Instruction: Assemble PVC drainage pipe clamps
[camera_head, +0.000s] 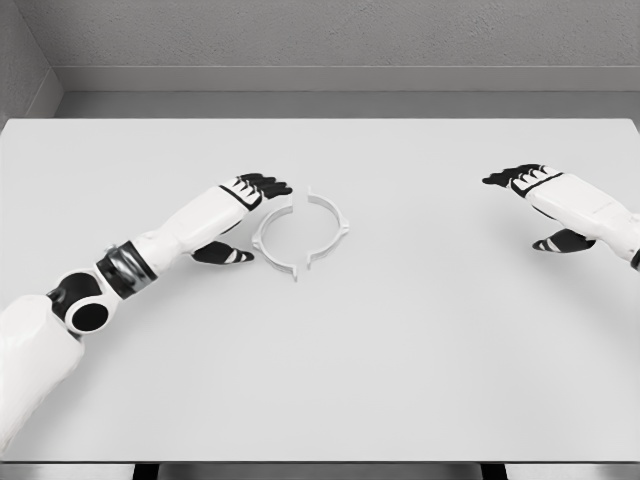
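Two white half-ring pipe clamp pieces (300, 232) lay facing each other as a near-closed ring, just left of the table's (400, 380) centre. At its nine o'clock the left hand (243, 215) hovered open, holding nothing; at three o'clock, well apart, the right hand (540, 205) rested open.

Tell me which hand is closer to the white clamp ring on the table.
Left. The left hand sits right beside the clamp ring, at its left edge, fingers open. The right hand is far off to the ring's right, also open.
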